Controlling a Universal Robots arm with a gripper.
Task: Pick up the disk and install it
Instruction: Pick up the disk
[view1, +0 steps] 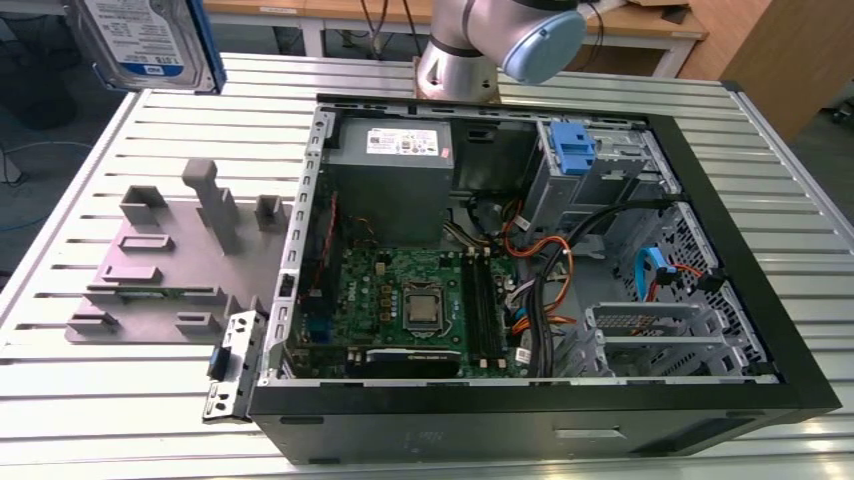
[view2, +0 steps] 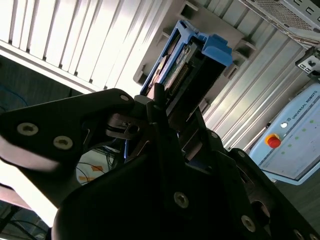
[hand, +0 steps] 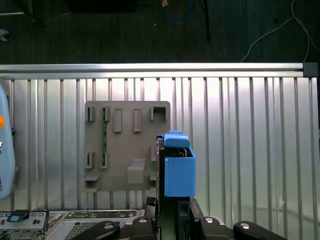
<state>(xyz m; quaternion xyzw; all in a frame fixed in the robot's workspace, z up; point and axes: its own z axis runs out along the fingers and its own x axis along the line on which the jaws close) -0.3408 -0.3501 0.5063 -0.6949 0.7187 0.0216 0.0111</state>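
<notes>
The gripper (view2: 170, 112) is clamped on the disk (view1: 140, 45), held in the air at the upper left of the exterior view, over the slatted table (view1: 80, 400) and well apart from the open computer case (view1: 781, 330). The grip seems to take one end only, so the drive may tilt or slip, or snag the cables (view1: 541, 250) near the drive cage (view1: 627, 160)

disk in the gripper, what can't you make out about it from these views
- the disk, exterior view: upper part cut off by the top edge.
- the disk's label face, first wrist view: seen edge-on, behind its blue carrier.
- the disk's near end, second wrist view: covered by the gripper shut on it.
- computer case bay insides, exterior view: hidden by cage walls and cables.
</notes>
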